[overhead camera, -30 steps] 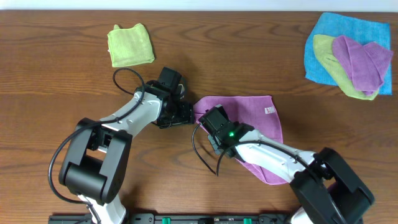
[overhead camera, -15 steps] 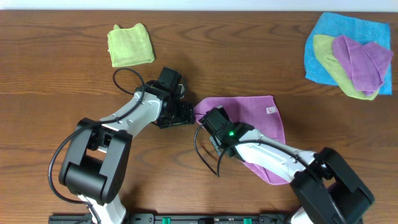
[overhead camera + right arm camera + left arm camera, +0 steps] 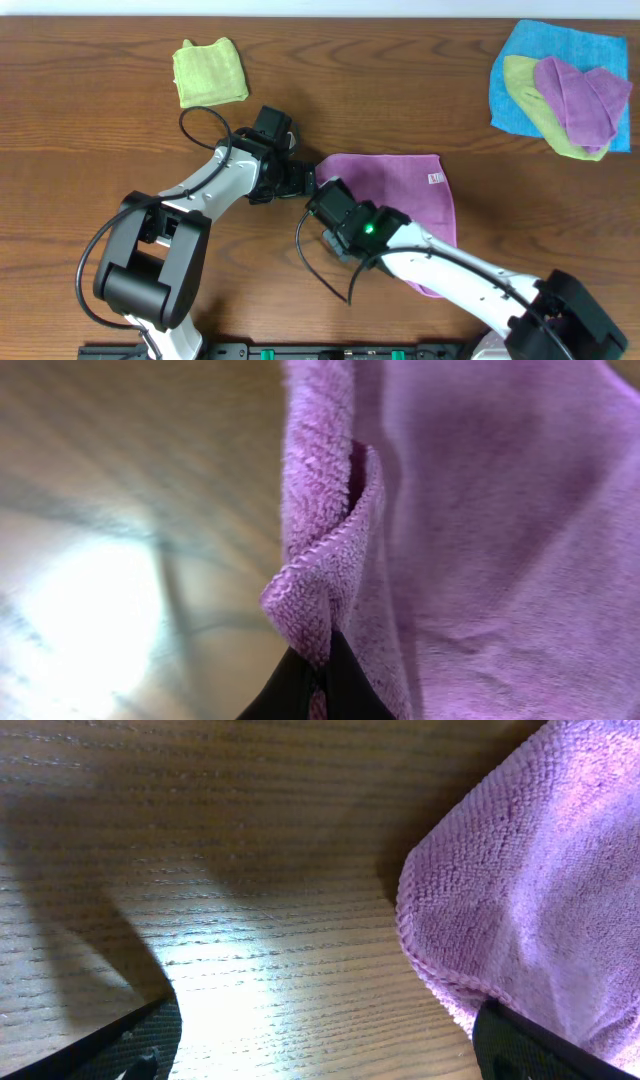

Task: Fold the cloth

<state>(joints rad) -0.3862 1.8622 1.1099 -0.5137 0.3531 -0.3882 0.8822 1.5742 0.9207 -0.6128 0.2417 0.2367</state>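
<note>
Two sets of jaws meet at one corner here. We find the cloth (image 3: 400, 195) lying mostly flat on the desk (image 3: 100, 130), a little right of centre, with its left corner right between the arms.

Over to the right gripper (image 3: 318, 682): its jaws are pinched tight on the hem, and in the wrist view a small bunched ridge of the edge rises out of the black tips. The left gripper (image 3: 330, 1035) has its jaws spread wide with nothing in them, only bare wood below and the cloth's corner just ahead on one side.

As we read it, this is the lift after the take-hold step, with the hem already on the move. To do it well, we'd want a low lift, just enough for that edge to clear the desk. Then comes a smooth sweep towards the far side, where the little tag (image 3: 433, 179) sits, so the fabric rolls over itself and doesn't drag.

We can't tell whether the pinch has one layer or two, so it's worth a careful start. The open jaws should either take the neighbouring corner or stay clear, and the edges should be lined up before anything lets go.
</note>
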